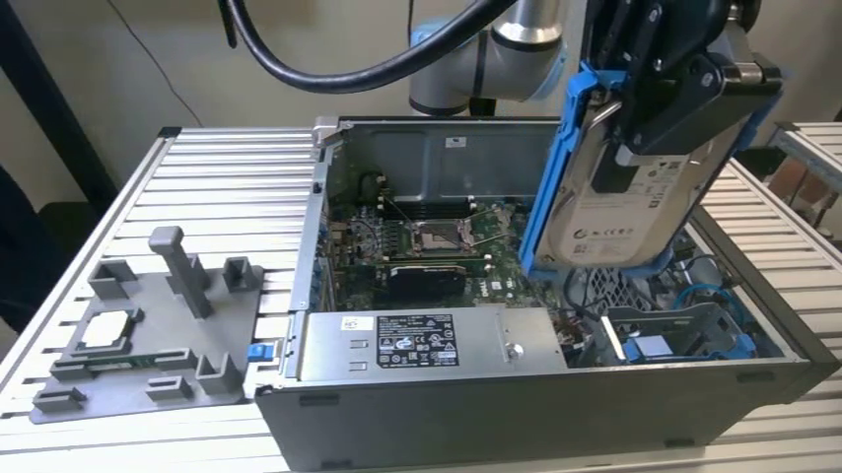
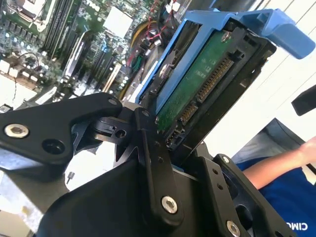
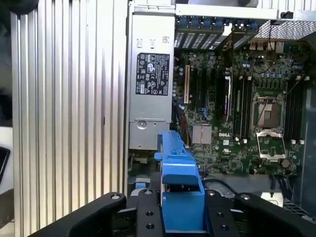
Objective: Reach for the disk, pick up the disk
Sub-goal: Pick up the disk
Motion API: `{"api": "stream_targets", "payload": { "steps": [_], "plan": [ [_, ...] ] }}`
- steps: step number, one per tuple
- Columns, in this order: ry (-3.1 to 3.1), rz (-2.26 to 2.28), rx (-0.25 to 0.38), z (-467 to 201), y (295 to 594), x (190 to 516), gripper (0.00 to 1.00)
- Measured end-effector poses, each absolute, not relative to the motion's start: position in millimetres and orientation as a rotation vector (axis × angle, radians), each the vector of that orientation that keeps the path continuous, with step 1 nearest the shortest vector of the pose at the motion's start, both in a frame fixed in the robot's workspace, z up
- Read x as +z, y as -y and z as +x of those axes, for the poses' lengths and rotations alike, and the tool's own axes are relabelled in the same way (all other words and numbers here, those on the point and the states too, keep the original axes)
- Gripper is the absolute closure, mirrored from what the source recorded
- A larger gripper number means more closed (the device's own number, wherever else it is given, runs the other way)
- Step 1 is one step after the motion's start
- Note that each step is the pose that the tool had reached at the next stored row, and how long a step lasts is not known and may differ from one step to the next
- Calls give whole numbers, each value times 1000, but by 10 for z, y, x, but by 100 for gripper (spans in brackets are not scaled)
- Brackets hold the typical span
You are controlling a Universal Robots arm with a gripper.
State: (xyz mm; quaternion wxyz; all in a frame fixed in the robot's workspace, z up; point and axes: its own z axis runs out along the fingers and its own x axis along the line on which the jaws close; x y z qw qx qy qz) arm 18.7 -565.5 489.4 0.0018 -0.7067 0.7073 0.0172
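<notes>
The gripper [image 1: 671, 108] is clenched on the disk [image 1: 629, 212], holding it upright in the air above the open computer case [image 1: 526, 414]. The second wrist view shows the disk's green circuit side [image 2: 197, 84]; the exterior view shows its white label.

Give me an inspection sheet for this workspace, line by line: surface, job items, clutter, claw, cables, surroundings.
Surface: ribbed metal table, carrying an open computer case.
Job's things: disk in its blue frame, lifted above the case, hanging upright; its green underside shows in the second wrist view.
Clutter: grey holder tray at the exterior view's left, with a small square chip in it.
Claw: claw shut on the disk's upper end.
Cables: thick black hose looping overhead; blue wires inside the case.
Surroundings: a person's bare forearm and blue shirt close by.
</notes>
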Motion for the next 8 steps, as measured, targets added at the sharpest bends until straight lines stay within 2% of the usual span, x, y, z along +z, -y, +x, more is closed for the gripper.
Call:
{"api": "stream_targets", "payload": {
  "steps": [8],
  "plan": [
    [-2246,-2190,54,189,5669,4888,100]
  ]
}}
